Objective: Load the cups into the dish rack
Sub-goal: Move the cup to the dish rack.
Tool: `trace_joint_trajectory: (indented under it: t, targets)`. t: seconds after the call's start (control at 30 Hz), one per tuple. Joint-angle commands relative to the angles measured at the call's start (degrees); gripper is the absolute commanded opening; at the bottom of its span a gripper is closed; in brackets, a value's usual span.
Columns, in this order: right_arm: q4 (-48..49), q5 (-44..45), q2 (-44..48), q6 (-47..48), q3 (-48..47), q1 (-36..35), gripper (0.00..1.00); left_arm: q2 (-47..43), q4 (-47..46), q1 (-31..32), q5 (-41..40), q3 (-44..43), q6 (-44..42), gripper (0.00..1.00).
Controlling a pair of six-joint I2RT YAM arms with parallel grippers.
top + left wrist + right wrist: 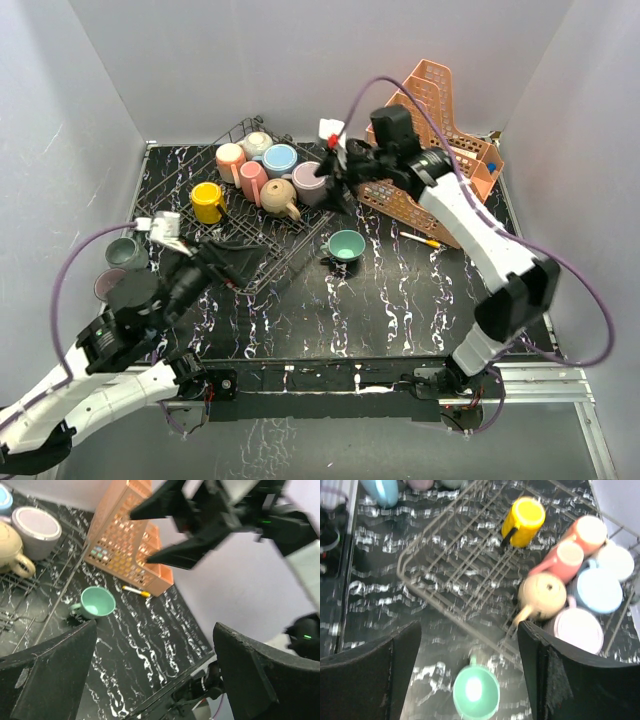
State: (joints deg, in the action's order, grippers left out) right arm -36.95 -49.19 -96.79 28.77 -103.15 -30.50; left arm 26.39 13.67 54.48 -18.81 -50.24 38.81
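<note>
So, on the bench (pixel 400 300) the dish rack (pixel 285 245) holds seven cups (pixel 252 180) at its far end. We judge four remain: a teal cup (pixel 346 246) just beside it, a grey-green cup (pixel 125 252) and two others off its left. The left pincer (pixel 155 625) and right pincer (pixel 470 625) both gape, empty.

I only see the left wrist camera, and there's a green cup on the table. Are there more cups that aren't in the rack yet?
Observer: Yes. A grey cup, a purple cup and a blue cup stand on the table, left of the rack.
Operator: How many cups are in the rack?
Observer: Seven, counted in the top view.
Operator: Is one yellow?
Observer: Yes. A yellow cup sits alone on the rack's left side, apart from the six bunched at the back.
</note>
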Motion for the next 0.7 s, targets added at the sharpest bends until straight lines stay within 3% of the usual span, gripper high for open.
trace_joint_trajectory:
  t: [0.0,0.17,0.37,0.47,0.67]
  targets:
    - [-12.56,3.8,12.87,16.16,10.02,1.47,0.83,6.37,1.38,-0.24,-2.67,-2.94,1.11,0.97]
    - [-10.7,5.25,26.2,16.51,26.17,4.19,0.84,14.58,9.79,-0.18,-9.89,-6.99,2.58,0.97]
    - [-3.72,-0.36,37.05,13.48,44.8,10.12,0.85,24.06,13.67,-0.81,-13.81,-10.31,0.71,0.96]
    - [1.3,-2.69,40.39,11.85,52.19,13.89,0.86,28.08,11.97,-4.48,-10.55,-9.87,0.0,0.95]
    - [6.15,-6.34,44.55,10.05,60.77,20.26,0.86,37.19,11.69,-18.93,2.2,-10.95,-1.6,0.95]
